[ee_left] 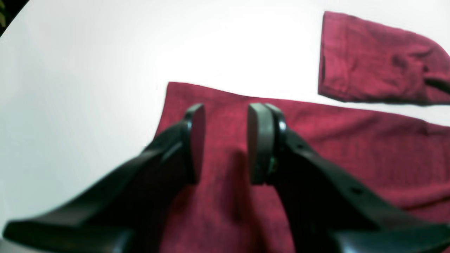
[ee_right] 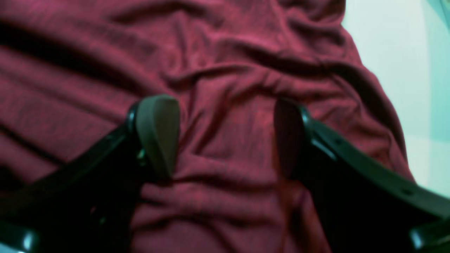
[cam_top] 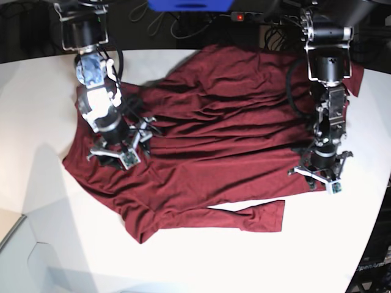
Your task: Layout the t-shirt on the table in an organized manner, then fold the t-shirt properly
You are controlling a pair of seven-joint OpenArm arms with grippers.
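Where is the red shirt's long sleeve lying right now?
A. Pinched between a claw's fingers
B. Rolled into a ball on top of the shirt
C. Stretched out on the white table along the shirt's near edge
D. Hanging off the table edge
C: in the base view the sleeve lies flat on the table, with a sliver of white between it and the t-shirt body.
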